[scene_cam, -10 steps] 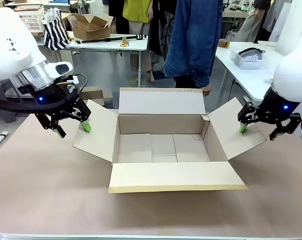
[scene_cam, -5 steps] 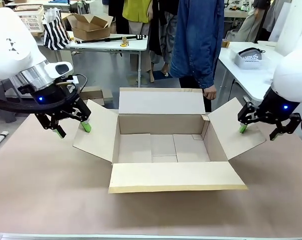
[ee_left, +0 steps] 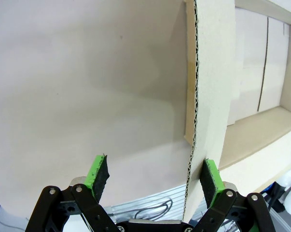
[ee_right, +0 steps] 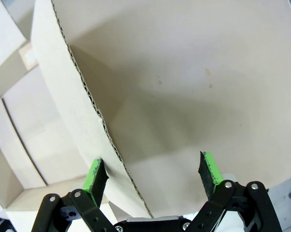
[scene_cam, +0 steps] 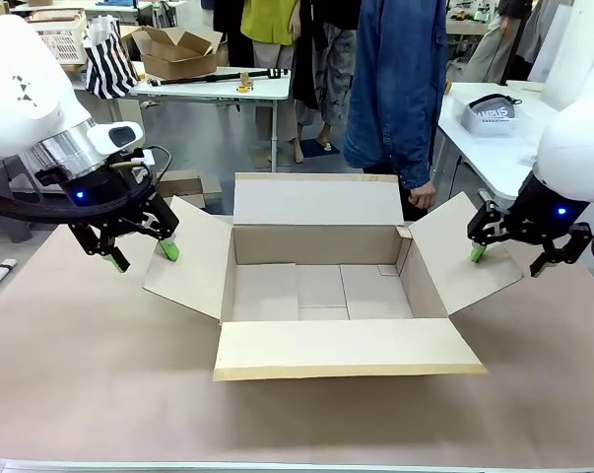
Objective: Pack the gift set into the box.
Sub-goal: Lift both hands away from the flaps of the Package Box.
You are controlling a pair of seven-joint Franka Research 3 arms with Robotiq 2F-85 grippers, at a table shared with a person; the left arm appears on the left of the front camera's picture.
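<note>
Box: your box [scene_cam: 321, 296] sits on the table [scene_cam: 99, 394], flaps spread.
Left: your left hand [scene_cam: 143, 257] gapes wide across the box's left flap edge.
Right: your right hand [scene_cam: 509, 261] gapes wide across the box's right flap edge.
Person: the person [scene_cam: 395, 89] stands behind the box's far flap.
Gift set: the gift set [scene_cam: 491, 113] rests on a side table [scene_cam: 474, 143], beyond the box's right flap.

A brown tabletop [scene_cam: 90, 384] spreads across the foreground. Behind its far edge stands a person in a blue denim jacket [scene_cam: 395, 89]. Further back, a white table [scene_cam: 223, 89] carries a small open carton [scene_cam: 178, 51], a black-and-white striped bag [scene_cam: 109, 61] and a black rod [scene_cam: 213, 76]. A white lattice crate [scene_cam: 62, 34] sits behind the bag.
</note>
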